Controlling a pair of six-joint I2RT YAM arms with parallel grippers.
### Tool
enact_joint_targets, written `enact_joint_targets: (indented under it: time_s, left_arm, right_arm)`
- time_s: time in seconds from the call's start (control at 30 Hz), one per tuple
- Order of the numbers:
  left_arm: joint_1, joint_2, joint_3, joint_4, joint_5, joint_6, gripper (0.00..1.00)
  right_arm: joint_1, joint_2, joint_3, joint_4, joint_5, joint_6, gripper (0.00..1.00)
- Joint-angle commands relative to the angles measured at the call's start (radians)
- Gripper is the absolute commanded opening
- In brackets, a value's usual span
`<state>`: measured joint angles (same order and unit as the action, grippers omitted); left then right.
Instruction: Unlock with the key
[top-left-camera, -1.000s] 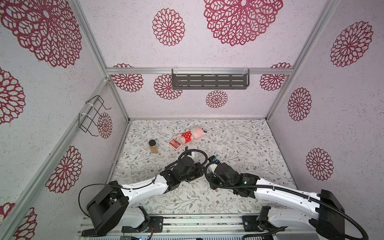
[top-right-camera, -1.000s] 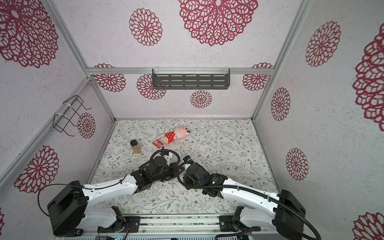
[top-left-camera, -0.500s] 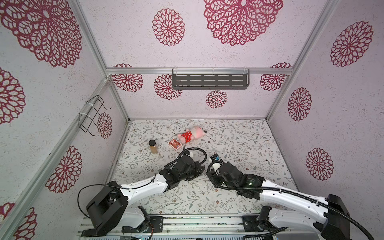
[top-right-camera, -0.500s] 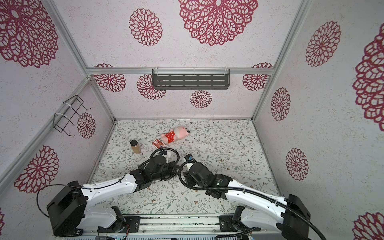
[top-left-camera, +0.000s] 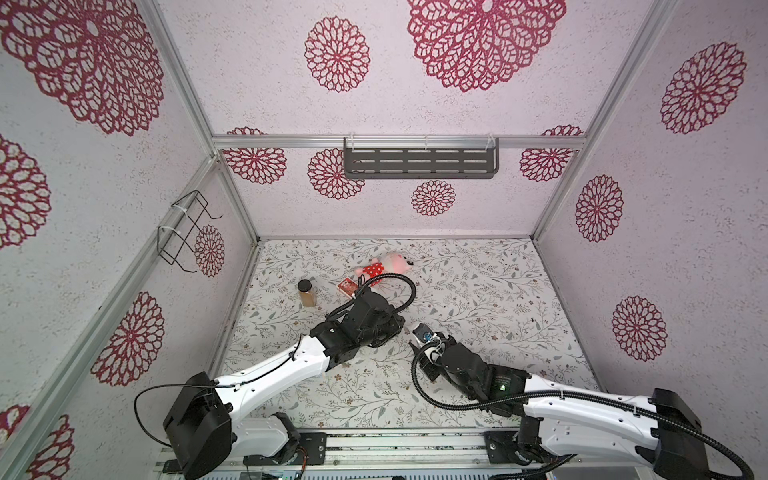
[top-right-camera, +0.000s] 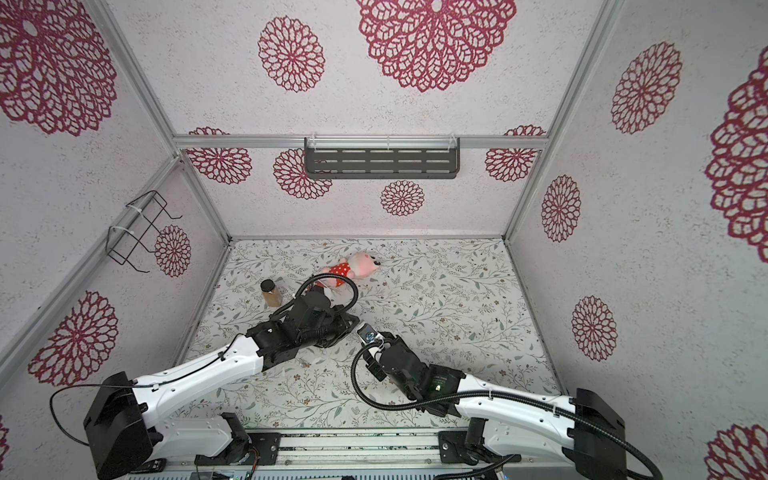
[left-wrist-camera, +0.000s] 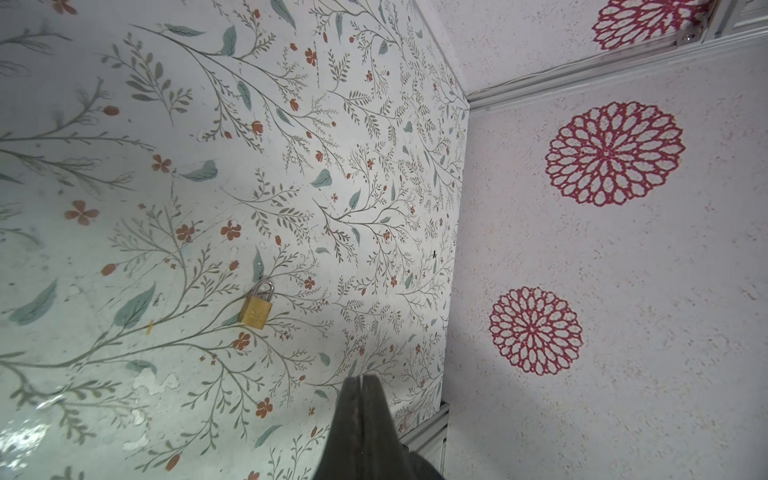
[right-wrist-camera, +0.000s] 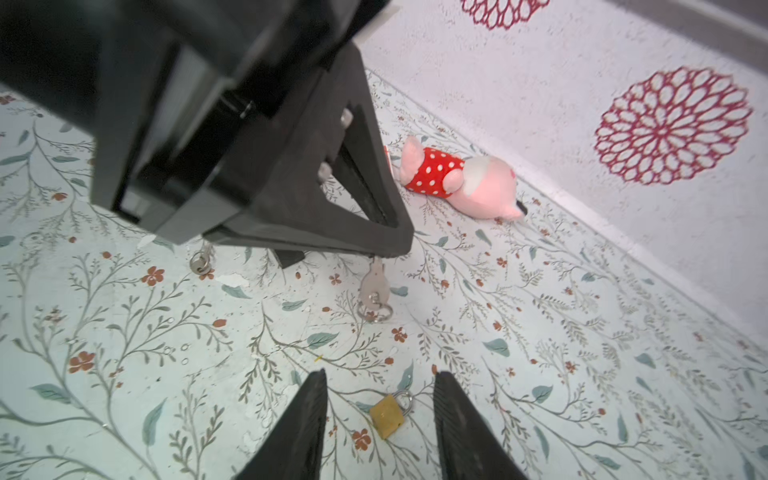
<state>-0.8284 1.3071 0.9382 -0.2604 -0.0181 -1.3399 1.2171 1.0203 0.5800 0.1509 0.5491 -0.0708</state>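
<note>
Lying on the table well below and beyond the half-spread fingers of the right gripper (right-wrist-camera: 380, 374), touching neither: padlock (right-wrist-camera: 387, 415). Left gripper (right-wrist-camera: 390, 249): fingers pressed together. Key (right-wrist-camera: 374, 286) with ring meets their tips, just beyond the right fingertips; whether it is gripped cannot be told.

L arm (top-left-camera: 274, 374) & R arm (top-left-camera: 582, 409), white shells w/ blk joints, blk boxy bases (top-left-camera: 197, 432), thin blk cable (top-left-camera: 135, 409) at L base, ribbed blk hose (top-left-camera: 417, 384) on R arm, green LED (top-left-camera: 503, 387) nr R wrist, silver screws (right-wrist-camera: 346, 117) on blk wedge-shaped L gripper (right-wrist-camera: 388, 249)
</note>
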Motion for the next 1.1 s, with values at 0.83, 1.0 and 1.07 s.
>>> enact_joint_targets:
  time_s: [0.83,1.0,1.07]
  left_arm:
    - [-0.012,-0.063,0.054,-0.079,-0.055,-0.061,0.00]
    - [-0.019,-0.066,0.059,-0.075,-0.051,-0.063,0.00]
    - [-0.023,-0.066,0.060,-0.071,-0.046,-0.063,0.00]
  right_arm:
    - [0.066,0.182,-0.040,0.522,0.132,-0.384,0.34]
    - [0.063,0.192,-0.060,0.595,0.161,-0.405,0.29]
    - [0.059,0.200,-0.060,0.601,0.173,-0.406,0.26]
